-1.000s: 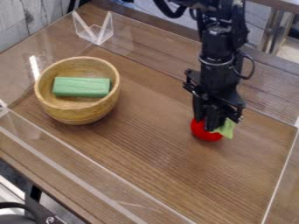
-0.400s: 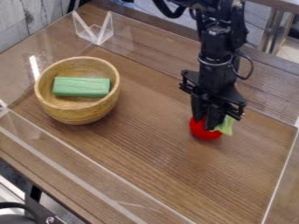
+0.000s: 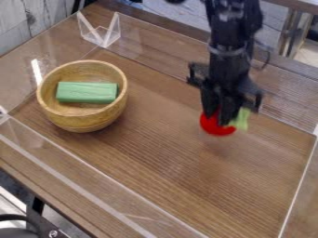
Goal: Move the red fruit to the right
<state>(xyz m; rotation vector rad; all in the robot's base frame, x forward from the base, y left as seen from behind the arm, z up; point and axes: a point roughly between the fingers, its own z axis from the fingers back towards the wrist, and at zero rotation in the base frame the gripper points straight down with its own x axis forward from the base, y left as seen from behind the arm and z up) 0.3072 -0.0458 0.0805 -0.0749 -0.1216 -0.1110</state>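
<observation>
With the end effector (image 3: 225, 117) clamped on the red fruit (image 3: 220, 125), just above the worktop (image 3: 162, 158) near its right edge, I'd carry it upward steadily

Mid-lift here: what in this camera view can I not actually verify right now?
- Small red toy fruit: its top is hidden by the black gripper; motion blur smears its outline.
- Fingertip contact on the fruit: too blurred to confirm.
- Gap under the fruit: unclear from this angle.
- Arm's upper part: cut off by the top edge.
- Wooden bowl: its floor is hidden under the green block.
</observation>
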